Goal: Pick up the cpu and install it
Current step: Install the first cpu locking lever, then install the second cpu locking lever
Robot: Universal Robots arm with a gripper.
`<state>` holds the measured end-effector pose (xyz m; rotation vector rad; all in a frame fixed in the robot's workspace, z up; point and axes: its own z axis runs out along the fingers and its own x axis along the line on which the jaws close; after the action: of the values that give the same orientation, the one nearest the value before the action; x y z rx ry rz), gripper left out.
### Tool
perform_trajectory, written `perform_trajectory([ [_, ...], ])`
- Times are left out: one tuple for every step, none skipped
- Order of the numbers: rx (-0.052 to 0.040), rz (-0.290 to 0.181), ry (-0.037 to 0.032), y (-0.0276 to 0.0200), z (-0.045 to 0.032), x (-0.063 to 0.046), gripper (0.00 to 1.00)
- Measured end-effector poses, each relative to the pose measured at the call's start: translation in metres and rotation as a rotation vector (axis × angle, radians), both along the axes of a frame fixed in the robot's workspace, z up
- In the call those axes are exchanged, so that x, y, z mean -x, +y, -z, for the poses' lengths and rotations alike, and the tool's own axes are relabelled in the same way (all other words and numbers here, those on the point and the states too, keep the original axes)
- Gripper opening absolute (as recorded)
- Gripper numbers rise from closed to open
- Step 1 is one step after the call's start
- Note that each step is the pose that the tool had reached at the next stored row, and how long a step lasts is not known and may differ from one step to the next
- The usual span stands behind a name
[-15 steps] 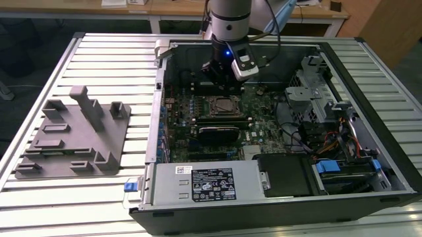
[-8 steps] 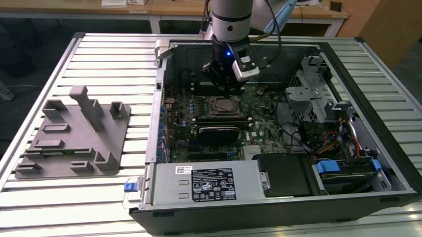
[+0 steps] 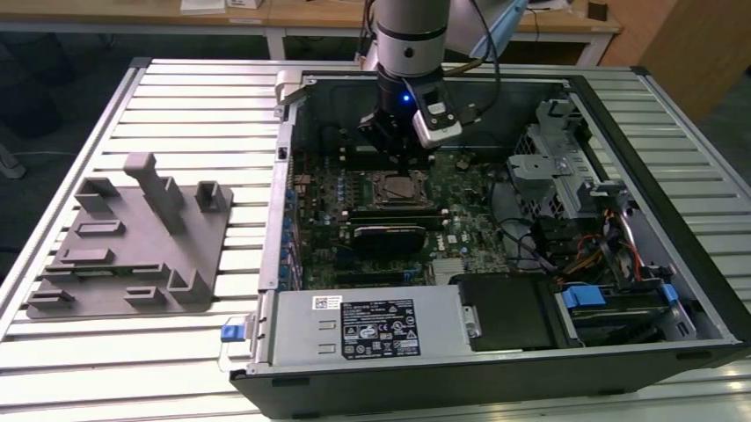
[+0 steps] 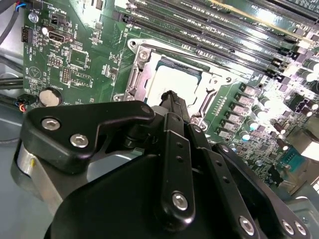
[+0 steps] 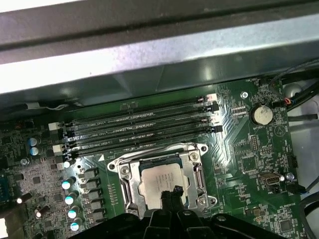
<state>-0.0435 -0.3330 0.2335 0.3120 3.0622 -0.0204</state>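
**Claw over the socket, cpu seated in its frame**

Landmark: the motherboard socket (image 5: 164,177), a silver metal frame with screws at its corners, set in the green motherboard (image 3: 399,220) inside the open computer case (image 3: 657,343).

- The cpu (image 5: 158,180) lies flat inside the socket frame. I see its pale, dull-silver square top in both wrist views (image 4: 172,83); the claw covers one edge of it.
- The claw (image 5: 171,194) hangs directly over the cpu, black fingertips drawn together to a narrow point at the chip's surface. From these angles I cannot tell whether the tips touch the metal.
- Just beside the socket run four long dark memory slots (image 5: 139,129), parallel and ribbed. Beyond them is the grey sheet-metal case wall (image 5: 159,55).
- A round coin battery (image 5: 261,114) sits on the board, well apart from the socket.
- In the exterior view the arm (image 3: 405,53) hides the far part of the board. A flat grey plastic tray (image 3: 129,246) with upright posts rests on the ribbed metal counter (image 3: 200,97), outside the case on the exterior view's left.
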Motion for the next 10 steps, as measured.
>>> perform_trajectory([
  [-0.0002, 0.000, 0.0000, -0.0003, 0.0000, 0.0001, 0.11],
  [-0.0003, 0.000, 0.0000, -0.0003, 0.0000, 0.0001, 0.11],
  [-0.0002, 0.000, 0.0001, -0.0004, 0.0000, 0.0001, 0.11],
  [-0.0002, 0.000, 0.0001, -0.0006, 0.0000, 0.0001, 0.11],
  [-0.0002, 0.000, 0.0001, -0.0006, 0.0000, 0.0001, 0.11],
  [-0.0002, 0.000, 0.0001, -0.0006, 0.0000, 0.0000, 0.11],
  [-0.0002, 0.000, 0.0001, -0.0006, 0.0000, 0.0001, 0.11],
  [-0.0002, 0.000, 0.0001, -0.0006, 0.0000, 0.0001, 0.11],
  [-0.0002, 0.000, 0.0001, -0.0006, 0.0000, 0.0000, 0.11],
  [-0.0003, 0.000, 0.0000, -0.0006, 0.0000, 0.0001, 0.11],
])
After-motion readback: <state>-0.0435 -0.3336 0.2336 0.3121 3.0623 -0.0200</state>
